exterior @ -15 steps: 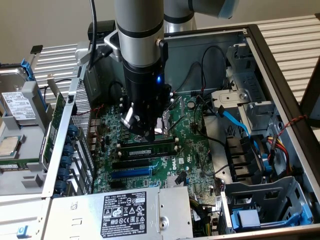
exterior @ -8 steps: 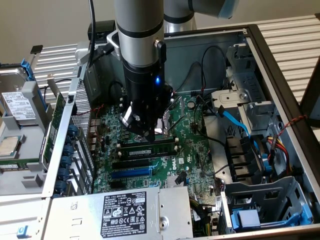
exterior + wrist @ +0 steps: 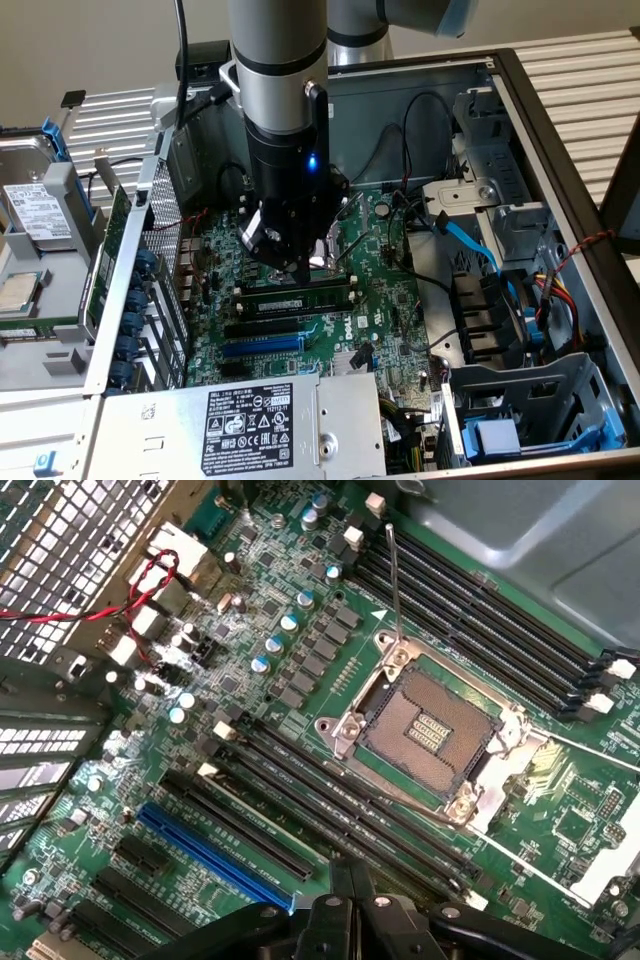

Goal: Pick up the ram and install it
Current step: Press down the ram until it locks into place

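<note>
Hanging over an opened desktop computer case [image 3: 560,130], the robot arm's gripper [image 3: 298,268] has its fingers pressed together, their tips just above a green ram [image 3: 295,296] stick that stands on edge in a memory slot of the motherboard [image 3: 395,300]; whether the fingertips touch its top edge cannot be told. Seen from the exterior view's left to its right, a hard drive [image 3: 35,210] lies outside the chassis, then comes a perforated metal rear panel [image 3: 160,280] with blue clips, then the board, and then a drive bay [image 3: 480,190] crowded with a light blue data cable [image 3: 470,240] and bundled red, yellow and black wires [image 3: 560,290]. A labelled silver power supply [image 3: 250,425] sits at the near edge of the case. The ram's long axis runs across the board from the exterior view's left to its right, level, parallel to the black slots and the blue expansion slot [image 3: 262,345] just nearer the camera. The arm's black wrist blocks the area of the board behind the stick. In the wrist view, the closed black gripper [image 3: 350,895] shows against the board near the open CPU socket [image 3: 432,727], the long black memory slots [image 3: 330,790] and the blue expansion slot [image 3: 215,855].
</note>
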### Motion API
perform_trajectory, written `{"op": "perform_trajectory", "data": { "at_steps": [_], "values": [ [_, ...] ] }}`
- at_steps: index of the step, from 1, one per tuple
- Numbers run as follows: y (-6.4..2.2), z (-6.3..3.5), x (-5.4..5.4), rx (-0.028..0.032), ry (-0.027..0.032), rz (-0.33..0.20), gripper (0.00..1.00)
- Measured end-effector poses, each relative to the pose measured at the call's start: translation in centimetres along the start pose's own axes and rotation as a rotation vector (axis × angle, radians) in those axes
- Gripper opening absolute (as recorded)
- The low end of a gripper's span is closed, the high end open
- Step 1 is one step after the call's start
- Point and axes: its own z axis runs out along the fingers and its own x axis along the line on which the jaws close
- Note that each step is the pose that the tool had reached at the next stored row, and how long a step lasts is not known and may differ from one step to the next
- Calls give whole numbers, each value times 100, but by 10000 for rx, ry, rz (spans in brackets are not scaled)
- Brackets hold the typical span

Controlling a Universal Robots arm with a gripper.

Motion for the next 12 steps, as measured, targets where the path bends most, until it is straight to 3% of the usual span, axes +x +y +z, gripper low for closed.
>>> {"op": "perform_trajectory", "data": {
  "at_steps": [12],
  "values": [
    [0, 0, 0, 67, -10, 1386, 11]
  ]
}}
